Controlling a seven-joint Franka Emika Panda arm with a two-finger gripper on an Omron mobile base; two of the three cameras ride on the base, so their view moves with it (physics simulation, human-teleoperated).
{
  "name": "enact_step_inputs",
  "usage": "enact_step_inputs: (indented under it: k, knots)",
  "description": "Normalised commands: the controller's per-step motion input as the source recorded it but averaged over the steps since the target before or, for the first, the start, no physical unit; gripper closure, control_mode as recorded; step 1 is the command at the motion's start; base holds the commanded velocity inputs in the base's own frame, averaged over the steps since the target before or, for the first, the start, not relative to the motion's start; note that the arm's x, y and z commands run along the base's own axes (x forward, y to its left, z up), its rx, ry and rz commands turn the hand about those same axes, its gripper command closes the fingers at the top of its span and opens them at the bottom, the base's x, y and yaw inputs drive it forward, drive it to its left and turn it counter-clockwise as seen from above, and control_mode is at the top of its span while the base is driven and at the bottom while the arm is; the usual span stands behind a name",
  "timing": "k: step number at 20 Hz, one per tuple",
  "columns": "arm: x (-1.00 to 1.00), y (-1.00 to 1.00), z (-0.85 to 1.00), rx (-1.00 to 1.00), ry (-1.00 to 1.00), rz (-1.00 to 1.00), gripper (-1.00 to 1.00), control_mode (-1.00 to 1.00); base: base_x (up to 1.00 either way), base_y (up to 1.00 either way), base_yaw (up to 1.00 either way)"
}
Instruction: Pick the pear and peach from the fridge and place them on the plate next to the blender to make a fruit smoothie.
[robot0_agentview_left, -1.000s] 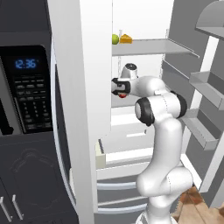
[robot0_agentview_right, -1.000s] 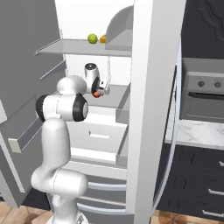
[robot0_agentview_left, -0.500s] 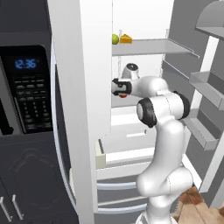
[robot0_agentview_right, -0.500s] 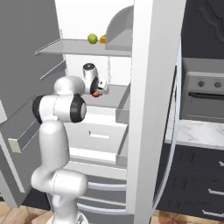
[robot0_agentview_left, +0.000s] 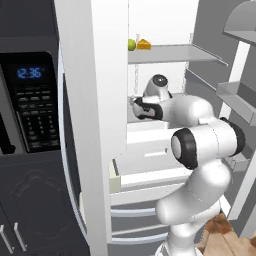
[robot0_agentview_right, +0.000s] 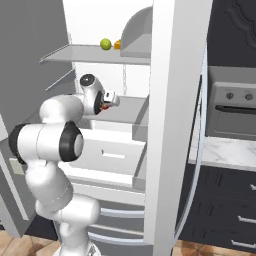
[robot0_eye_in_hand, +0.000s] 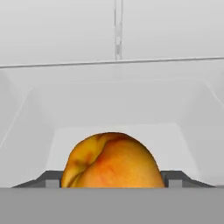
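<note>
In the left base view, the white arm is seen reaching into the open tall white fridge (robot0_agentview_left: 95, 100), its gripper (robot0_agentview_left: 134, 106) held at the middle shelf. On the upper shelf, a small yellow-green pear (robot0_agentview_left: 131, 44) is set just left of a yellow-orange wedge (robot0_agentview_left: 144, 44). A black oven with a blue clock (robot0_agentview_left: 30, 100) is seen to the left.

In the right base view, the gripper (robot0_agentview_right: 107, 101) is seen over the middle shelf with an orange-red patch at its tips.

In the hand view, the round orange-red peach (robot0_eye_in_hand: 113, 161) is seen between the two dark finger tips (robot0_eye_in_hand: 51, 178), close against both; the gripper is closed around the peach, above the white fridge shelf.
</note>
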Motion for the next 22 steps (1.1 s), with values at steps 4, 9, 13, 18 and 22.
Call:
enact_step_inputs:
  k: [4, 9, 13, 18, 22]
  knots:
    - [-1.0, 0.07, 1.0, -0.03, 0.02, 0.0, 1.0, -1.0, 0.0, 0.0, 0.0]
    - [-1.0, 0.21, 0.91, 0.0, 0.23, -0.01, 1.0, -1.0, 0.0, 0.0, 0.0]
    - [-1.0, 0.14, 0.2, 0.07, 0.38, 0.0, 1.0, -1.0, 0.0, 0.0, 0.0]
    - [-1.0, 0.0, -0.26, 0.12, 0.21, 0.0, 1.0, -1.0, 0.0, 0.0, 0.0]
    - [-1.0, -0.01, -0.11, 0.02, -0.06, 0.0, 1.0, -1.0, 0.0, 0.0, 0.0]
